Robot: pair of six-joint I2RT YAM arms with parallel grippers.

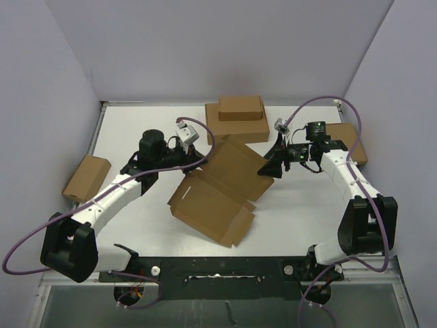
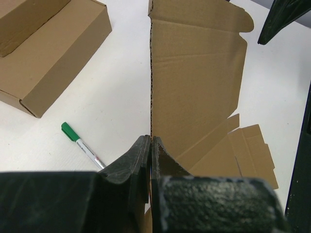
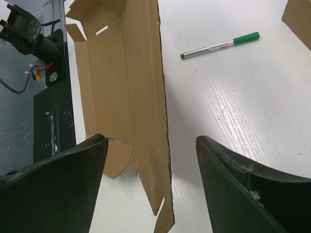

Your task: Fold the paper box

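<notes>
The paper box [image 1: 217, 193] is a flat die-cut brown cardboard sheet in the middle of the table, with its far panel raised off the surface. My left gripper [image 1: 196, 154] holds that panel at its back left edge. In the left wrist view the fingers [image 2: 141, 160] are pressed together on the cardboard edge [image 2: 194, 82]. My right gripper [image 1: 272, 164] is at the panel's right corner. In the right wrist view its jaws [image 3: 151, 140] stand wide apart, with the panel's edge [image 3: 146, 87] between them and touching neither finger.
Two closed brown boxes [image 1: 237, 119] are stacked at the back of the table. Another box [image 1: 87, 178] sits at the left edge and one [image 1: 349, 140] behind the right arm. A green-capped pen [image 2: 81, 144] [image 3: 219, 45] lies on the table under the raised panel.
</notes>
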